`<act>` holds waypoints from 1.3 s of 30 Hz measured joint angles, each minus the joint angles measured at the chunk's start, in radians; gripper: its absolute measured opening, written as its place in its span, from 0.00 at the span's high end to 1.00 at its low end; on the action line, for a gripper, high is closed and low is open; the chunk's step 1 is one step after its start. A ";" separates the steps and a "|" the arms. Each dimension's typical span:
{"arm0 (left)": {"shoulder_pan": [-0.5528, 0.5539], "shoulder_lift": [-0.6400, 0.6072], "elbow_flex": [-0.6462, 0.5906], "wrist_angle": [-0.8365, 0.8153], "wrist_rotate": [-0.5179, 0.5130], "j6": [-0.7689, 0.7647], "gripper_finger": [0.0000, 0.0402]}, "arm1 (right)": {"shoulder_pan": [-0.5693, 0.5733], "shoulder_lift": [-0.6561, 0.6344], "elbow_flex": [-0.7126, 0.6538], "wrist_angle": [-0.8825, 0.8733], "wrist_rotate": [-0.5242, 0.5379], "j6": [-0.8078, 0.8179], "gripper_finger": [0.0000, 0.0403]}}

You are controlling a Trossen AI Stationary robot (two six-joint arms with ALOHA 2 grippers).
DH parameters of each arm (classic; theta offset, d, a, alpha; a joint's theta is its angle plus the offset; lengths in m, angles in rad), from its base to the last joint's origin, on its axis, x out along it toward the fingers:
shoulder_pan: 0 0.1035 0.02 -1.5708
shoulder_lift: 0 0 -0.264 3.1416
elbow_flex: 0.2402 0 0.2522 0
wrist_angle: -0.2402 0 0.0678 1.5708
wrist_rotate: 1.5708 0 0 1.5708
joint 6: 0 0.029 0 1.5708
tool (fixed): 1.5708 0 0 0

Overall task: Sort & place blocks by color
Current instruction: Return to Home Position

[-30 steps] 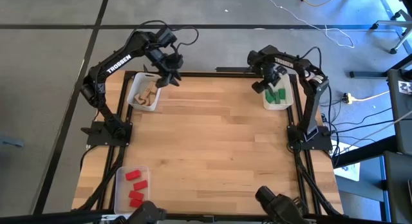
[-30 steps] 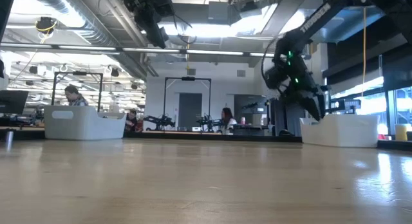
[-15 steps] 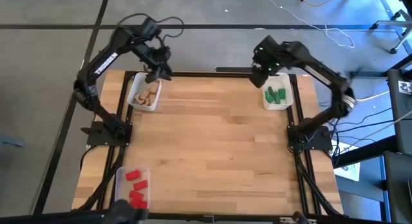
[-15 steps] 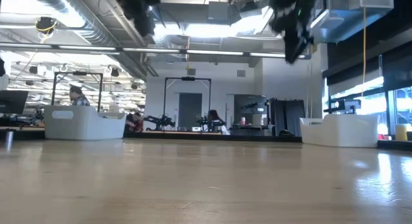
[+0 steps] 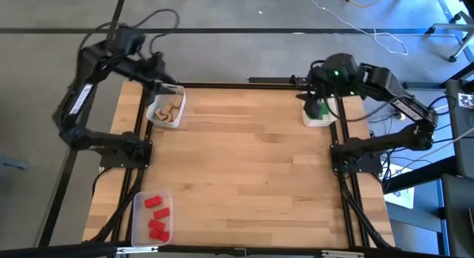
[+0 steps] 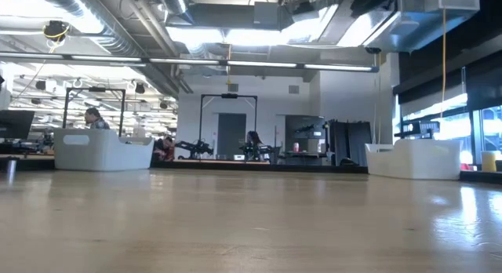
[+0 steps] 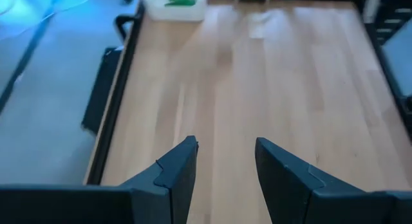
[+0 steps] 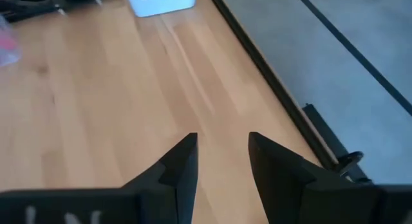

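We list:
- left gripper [image 7: 225, 147] — fingers moderately apart, nothing held, high above far-left corner
- right gripper [image 8: 222, 141] — likewise parted, empty, above far-right bin [image 6: 414, 160]
- wood blocks [image 5: 172, 110] in far-left bin [image 6: 100, 152]
- green blocks [image 7: 183, 0] in far-right bin
- red blocks [image 5: 155, 213] in near-left bin [image 5: 141, 227]

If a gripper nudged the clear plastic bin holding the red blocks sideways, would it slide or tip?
The clear rectangular plastic bin looks low and wide, flat on the smooth wooden table, so it would probably slide rather than tip. It seems thin-walled, likely light; the loose small red blocks inside may shift.
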 joint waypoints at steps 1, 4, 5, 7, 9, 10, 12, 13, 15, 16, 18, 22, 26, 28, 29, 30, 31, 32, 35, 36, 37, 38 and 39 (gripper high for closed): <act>0.005 -0.036 -0.024 0.001 -0.020 -0.020 0.63 | 0.012 -0.017 -0.020 0.002 0.004 0.012 0.66; 0.021 -0.151 -0.117 0.018 -0.080 -0.081 0.63 | 0.044 -0.080 -0.107 0.061 0.020 0.040 0.66; 0.027 -0.190 -0.150 0.032 -0.096 -0.102 0.63 | 0.053 -0.102 -0.143 0.095 0.025 0.048 0.66; 0.036 -0.271 -0.215 0.056 -0.122 -0.145 0.63 | 0.067 -0.147 -0.217 0.165 0.032 0.068 0.66; 0.043 -0.355 -0.266 0.077 -0.143 -0.193 0.63 | 0.078 -0.189 -0.281 0.233 0.034 0.090 0.66; 0.043 -0.398 -0.287 0.090 -0.157 -0.217 0.63 | 0.083 -0.210 -0.310 0.261 0.034 0.095 0.66; 0.043 -0.483 -0.322 0.099 -0.203 -0.260 0.63 | 0.091 -0.249 -0.356 0.300 0.034 0.105 0.66; 0.043 -0.526 -0.336 0.101 -0.230 -0.280 0.63 | 0.092 -0.267 -0.377 0.311 0.034 0.105 0.66; 0.043 -0.608 -0.360 0.102 -0.282 -0.330 0.63 | 0.092 -0.304 -0.416 0.329 0.035 0.110 0.66; 0.043 -0.648 -0.370 0.104 -0.306 -0.355 0.63 | 0.092 -0.322 -0.435 0.339 0.035 0.115 0.66; 0.043 -0.730 -0.385 0.105 -0.338 -0.398 0.63 | 0.092 -0.360 -0.475 0.374 0.035 0.117 0.66; 0.040 -0.896 -0.406 0.107 -0.408 -0.473 0.63 | 0.092 -0.443 -0.570 0.443 0.035 0.124 0.66; 0.029 -1.045 -0.426 0.123 -0.472 -0.533 0.63 | 0.092 -0.528 -0.685 0.532 0.035 0.168 0.66; 0.018 -1.108 -0.433 0.127 -0.496 -0.557 0.63 | 0.091 -0.569 -0.745 0.576 0.035 0.171 0.66; 0.012 -1.135 -0.435 0.135 -0.508 -0.567 0.63 | 0.091 -0.587 -0.772 0.603 0.035 0.167 0.66; 0.006 -1.162 -0.437 0.144 -0.519 -0.573 0.63 | 0.091 -0.605 -0.800 0.634 0.036 0.167 0.66; 0.000 -1.183 -0.437 0.150 -0.528 -0.574 0.63 | 0.091 -0.621 -0.826 0.659 0.035 0.168 0.66; -0.005 -1.187 -0.433 0.144 -0.535 -0.574 0.63 | 0.091 -0.638 -0.852 0.685 0.036 0.171 0.66; -0.021 -1.179 -0.403 0.132 -0.573 -0.559 0.63 | 0.091 -0.684 -0.915 0.752 0.035 0.168 0.66; -0.029 -1.179 -0.402 0.153 -0.580 -0.539 0.63 | 0.092 -0.698 -0.932 0.770 0.035 0.167 0.66; -0.034 -1.178 -0.401 0.173 -0.581 -0.523 0.63 | 0.092 -0.715 -0.948 0.781 0.036 0.167 0.66; -0.040 -1.178 -0.401 0.177 -0.580 -0.516 0.63 | 0.092 -0.731 -0.963 0.786 0.035 0.167 0.66; -0.050 -1.178 -0.404 0.178 -0.581 -0.511 0.63 | 0.092 -0.746 -0.978 0.789 0.036 0.169 0.66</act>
